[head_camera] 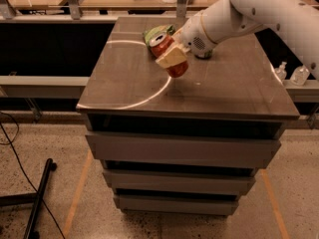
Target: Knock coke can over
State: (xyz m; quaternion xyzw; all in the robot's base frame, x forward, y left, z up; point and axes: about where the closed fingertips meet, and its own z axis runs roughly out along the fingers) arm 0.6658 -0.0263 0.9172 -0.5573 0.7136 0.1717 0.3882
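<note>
Dim, warm light falls from above. A pale curved glare arcs across the glossy brown table top [124, 78], and the grey drawers [182, 148] beneath sit in shadow. The gripper [172, 59], clamped on the tilted red coke can [179, 68] over the table's middle, looks soft and slightly smeared.

The gripper [172, 59] is clasping the coke can [178, 69] above the table [224, 93] — the can is tilting, top pointing toward 10 o'clock, the bag [151, 33] lying just beyond at 11 o'clock.
</note>
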